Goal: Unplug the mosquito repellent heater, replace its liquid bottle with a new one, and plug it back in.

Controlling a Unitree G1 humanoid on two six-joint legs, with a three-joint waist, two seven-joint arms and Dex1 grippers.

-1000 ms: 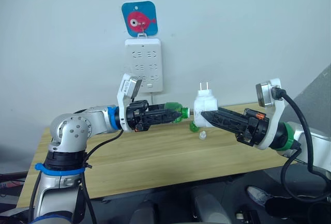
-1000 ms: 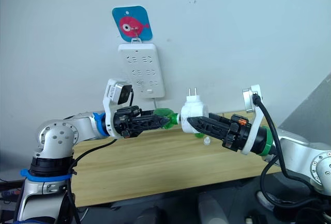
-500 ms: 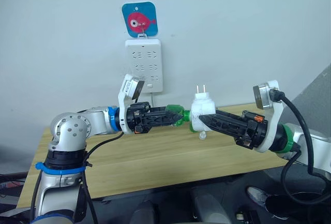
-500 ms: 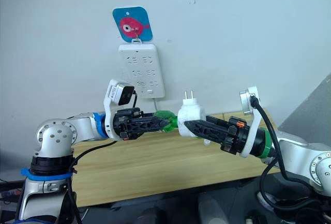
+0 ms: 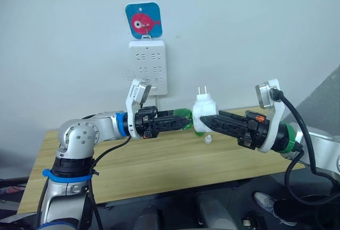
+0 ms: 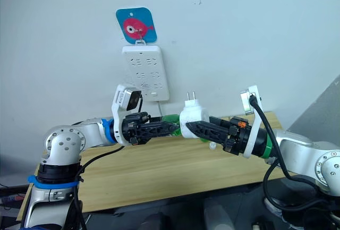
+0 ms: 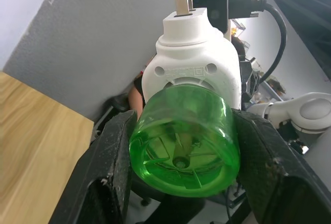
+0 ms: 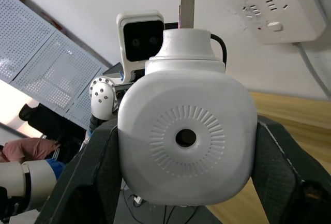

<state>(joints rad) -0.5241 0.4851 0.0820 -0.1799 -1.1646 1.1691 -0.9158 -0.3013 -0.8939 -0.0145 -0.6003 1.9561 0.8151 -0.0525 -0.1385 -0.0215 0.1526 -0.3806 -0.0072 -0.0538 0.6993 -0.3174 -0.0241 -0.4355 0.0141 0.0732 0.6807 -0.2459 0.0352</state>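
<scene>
Mating bottle to heater above the tabletop (image 5: 159,161): left gripper (image 5: 183,119) clamps the green liquid bottle (image 7: 183,138) against the mosquito repellent heater (image 5: 203,114) pinched in right gripper (image 5: 204,121), prongs up; next likely twist to seat, then plug into power strip (image 5: 148,65).

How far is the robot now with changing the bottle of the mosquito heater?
Done: the mosquito repellent heater is unplugged, held by the right gripper away from the power strip. In hand: the left gripper presses a green liquid bottle against its base. Left: plugging it back in.
</scene>
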